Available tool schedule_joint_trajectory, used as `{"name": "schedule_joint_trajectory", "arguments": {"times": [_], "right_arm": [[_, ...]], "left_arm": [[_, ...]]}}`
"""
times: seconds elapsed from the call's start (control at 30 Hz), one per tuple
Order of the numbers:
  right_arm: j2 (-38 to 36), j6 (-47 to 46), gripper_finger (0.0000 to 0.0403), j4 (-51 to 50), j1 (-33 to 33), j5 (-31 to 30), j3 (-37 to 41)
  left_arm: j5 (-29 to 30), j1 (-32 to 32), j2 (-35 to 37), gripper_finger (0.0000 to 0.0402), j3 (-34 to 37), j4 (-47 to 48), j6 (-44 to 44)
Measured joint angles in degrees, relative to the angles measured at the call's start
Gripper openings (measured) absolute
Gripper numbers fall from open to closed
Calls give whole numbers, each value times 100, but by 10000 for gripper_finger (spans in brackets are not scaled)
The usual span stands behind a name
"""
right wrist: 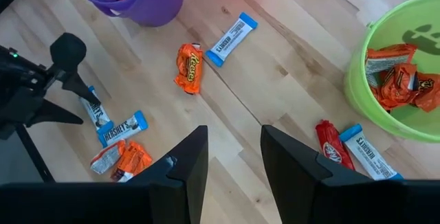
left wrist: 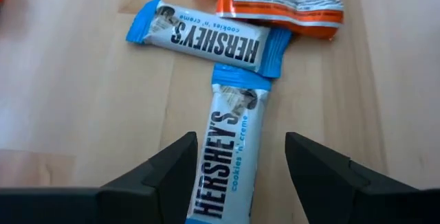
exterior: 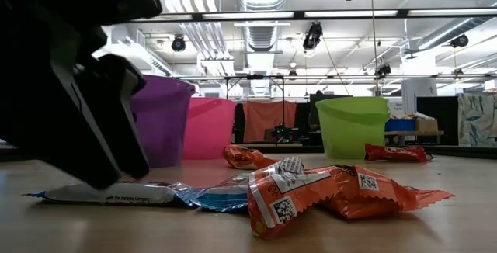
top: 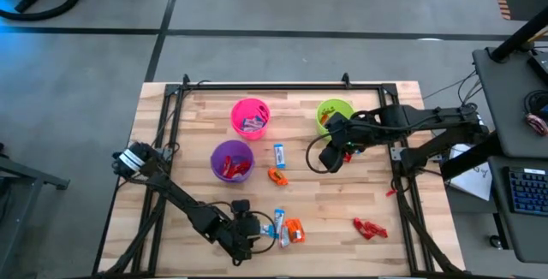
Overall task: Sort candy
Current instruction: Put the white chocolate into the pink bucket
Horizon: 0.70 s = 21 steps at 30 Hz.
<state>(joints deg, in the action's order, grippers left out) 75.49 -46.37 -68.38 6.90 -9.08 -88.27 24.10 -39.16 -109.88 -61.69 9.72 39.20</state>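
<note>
Low view: left pincer (exterior: pixel 93 121) across blue-and-white bar (exterior: pixel 116 194)

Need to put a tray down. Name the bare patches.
Bare wood left of the pink cup and purple cup, and between the orange candy and red candy. Crowded around the cups and the left gripper.

You can see a round pink plastic cup (top: pixel 250 117), a green one (top: pixel 333 113) and a purple one (top: pixel 232 160) standing on the light wooden table (top: pixel 342 202).
</note>
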Motion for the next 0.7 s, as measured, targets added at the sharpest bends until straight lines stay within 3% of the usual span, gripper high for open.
{"name": "schedule_joint_trajectory", "arguments": {"times": [0.33,0.7], "right_arm": [[2,11,129,2,0,2,0],[2,13,132,2,0,1,0]], "left_arm": [[140,-4,-260,190,9,-188,320],[144,-2,-272,97,33,-175,334]]}}
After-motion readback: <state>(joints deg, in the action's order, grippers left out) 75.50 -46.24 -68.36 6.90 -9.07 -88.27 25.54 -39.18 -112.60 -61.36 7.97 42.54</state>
